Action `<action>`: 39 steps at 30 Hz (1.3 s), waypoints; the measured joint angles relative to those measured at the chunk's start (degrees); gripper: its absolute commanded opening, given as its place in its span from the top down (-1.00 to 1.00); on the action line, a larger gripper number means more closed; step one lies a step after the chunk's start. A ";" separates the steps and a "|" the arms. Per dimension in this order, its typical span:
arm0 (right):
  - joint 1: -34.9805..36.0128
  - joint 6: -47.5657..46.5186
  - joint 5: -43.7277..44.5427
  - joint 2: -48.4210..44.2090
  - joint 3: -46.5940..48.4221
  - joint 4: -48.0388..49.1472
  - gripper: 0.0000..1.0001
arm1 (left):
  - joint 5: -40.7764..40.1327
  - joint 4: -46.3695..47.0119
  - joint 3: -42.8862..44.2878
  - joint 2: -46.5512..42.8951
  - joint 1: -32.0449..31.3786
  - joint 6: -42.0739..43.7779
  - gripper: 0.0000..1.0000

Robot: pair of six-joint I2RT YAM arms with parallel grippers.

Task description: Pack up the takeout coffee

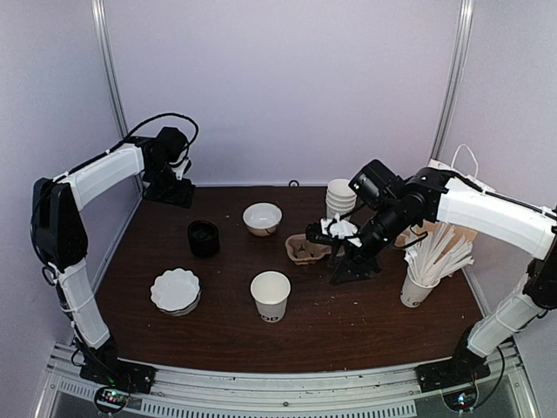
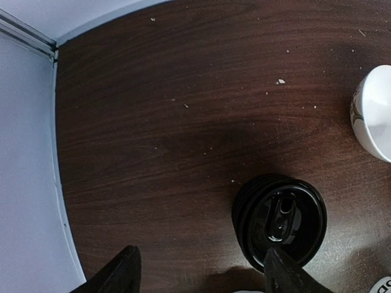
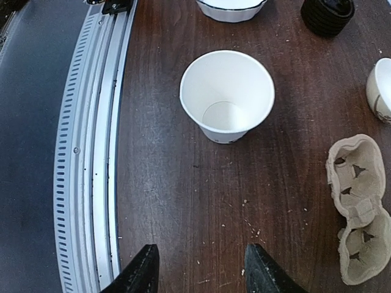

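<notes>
Nearby, pulp carrier (image 1: 307,251), lid stack (image 1: 203,238), fluted bowl (image 1: 175,290) around lidless cup (image 1: 271,294).

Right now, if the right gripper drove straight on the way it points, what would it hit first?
Probably the dark brown wooden table, since the right gripper tilts down at it. If it skims above, the empty white paper cup lies next in line; depth is unclear.
</notes>
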 measured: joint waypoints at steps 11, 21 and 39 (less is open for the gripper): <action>2.25 -3.08 1.18 1.05 -14.16 10.93 0.05 | 2.71 -3.32 1.31 7.34 -0.33 -1.62 -0.21; 2.51 -4.46 1.46 2.10 -14.80 14.45 0.05 | 3.15 -4.66 1.53 8.81 -0.33 -1.60 -0.15; 3.08 -4.76 1.68 3.17 -14.80 14.88 0.06 | 3.39 -5.66 1.53 10.23 -0.35 -1.09 0.39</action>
